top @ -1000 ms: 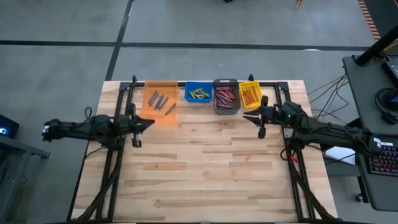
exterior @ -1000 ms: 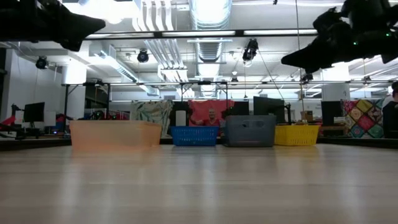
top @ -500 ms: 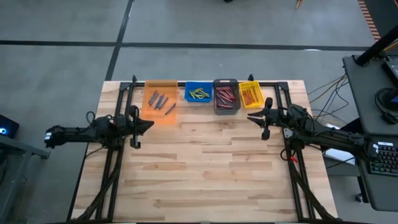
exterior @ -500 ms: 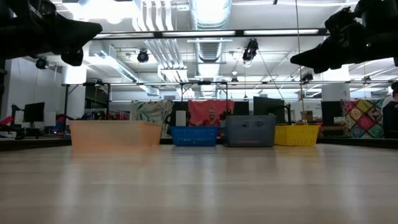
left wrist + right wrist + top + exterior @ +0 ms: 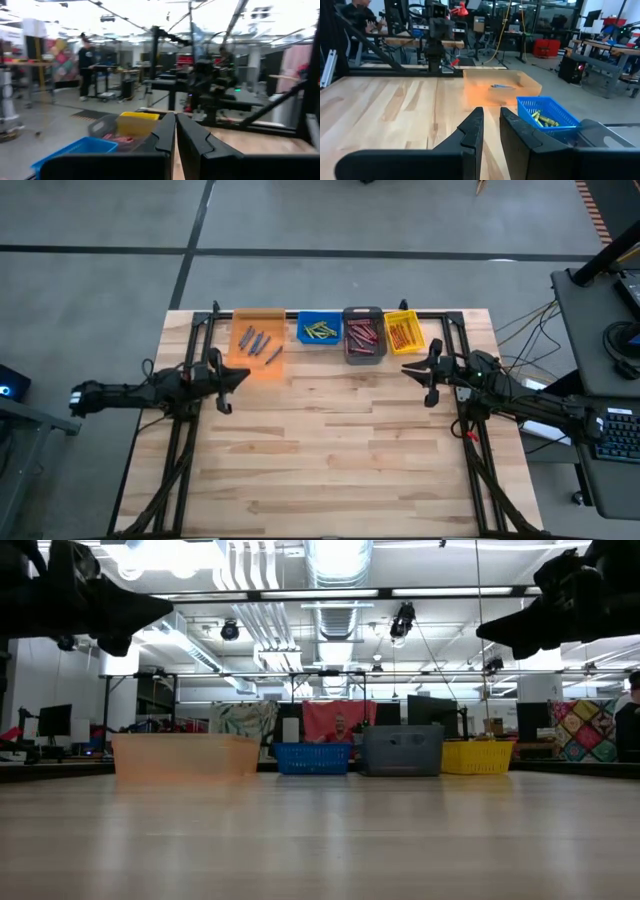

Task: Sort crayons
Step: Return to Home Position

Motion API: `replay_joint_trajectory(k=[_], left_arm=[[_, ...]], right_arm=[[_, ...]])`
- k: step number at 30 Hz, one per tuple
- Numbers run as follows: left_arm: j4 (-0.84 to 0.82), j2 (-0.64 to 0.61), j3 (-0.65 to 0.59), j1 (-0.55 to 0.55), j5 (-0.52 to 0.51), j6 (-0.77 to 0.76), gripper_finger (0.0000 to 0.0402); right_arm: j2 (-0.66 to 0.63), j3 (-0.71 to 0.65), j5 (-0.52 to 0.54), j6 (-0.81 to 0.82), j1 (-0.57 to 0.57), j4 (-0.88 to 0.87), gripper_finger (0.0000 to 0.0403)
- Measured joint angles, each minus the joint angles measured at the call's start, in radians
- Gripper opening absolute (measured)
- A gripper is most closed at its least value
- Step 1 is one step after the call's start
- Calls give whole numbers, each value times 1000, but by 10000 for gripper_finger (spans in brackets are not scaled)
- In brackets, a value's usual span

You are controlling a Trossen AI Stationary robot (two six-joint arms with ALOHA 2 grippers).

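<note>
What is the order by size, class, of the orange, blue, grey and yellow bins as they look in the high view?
1. Orange bin, clearly the largest.
2. Grey bin.
3. Blue bin and yellow bin look about alike, so they are not ranked.

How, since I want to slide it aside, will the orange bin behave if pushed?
The orange bin looks thin-walled and translucent, holding only a few blue crayons, so it is probably light and slides easily on the smooth wooden table. Wide and low, it seems unlikely to tip; the loose crayons may roll inside.
</note>
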Motion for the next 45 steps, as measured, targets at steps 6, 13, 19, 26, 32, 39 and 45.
replay_joint_trajectory(k=[6,13,19,26,32,39,45], left_arm=[[1,18,0,0,-34,-4,0],[1,38,0,-1,-34,-4,0],[1,62,1,-1,-34,-4,0],[1,91,1,-1,-34,-4,0],[1,114,1,-1,-34,-4,0],[1,139,1,-1,-34,-4,0],[1,161,2,-1,-34,-5,0]], right_arm=[[0,0,7,12,0,-8,52],[0,0,8,38,0,-51,52],[15,-1,8,278,0,-67,52],[17,-1,8,372,0,-68,52],[17,-1,8,372,0,-68,52],[17,-1,8,372,0,-68,52],[-19,-1,26,366,78,-80,52]])
